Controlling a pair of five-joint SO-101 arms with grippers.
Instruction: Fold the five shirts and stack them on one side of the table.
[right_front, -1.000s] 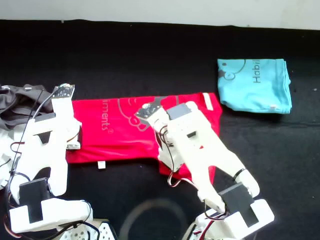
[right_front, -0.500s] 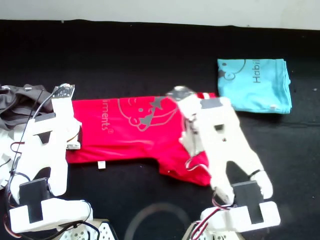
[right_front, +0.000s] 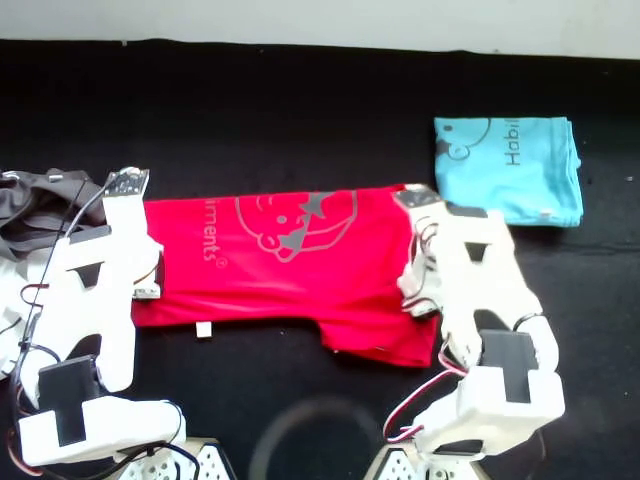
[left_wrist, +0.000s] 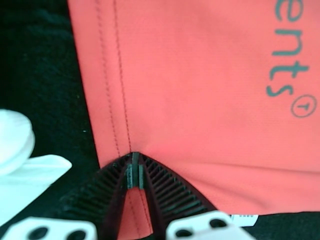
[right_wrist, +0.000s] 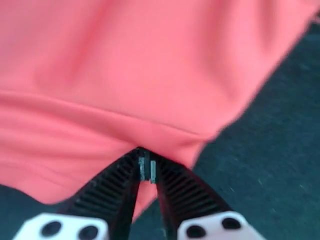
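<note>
Red shirt (right_front: 290, 260) lies spread flat in mid. of black worktop (right_front: 250, 110). L pincer (left_wrist: 133, 172) is clamped on its hem at one end, R pincer (right_wrist: 146, 170) on opposite end. Folded blue shirt (right_front: 510, 170) lies far right.

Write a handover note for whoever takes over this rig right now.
Left gripper: shut on the hem of the red printed shirt.
Right gripper: shut on that shirt's opposite end.
The red shirt lies spread mid-table.
Done: one light-blue shirt folded at the far right.
Left: fold the red one, then the crumpled grey garments at the left edge, and stack all.
</note>
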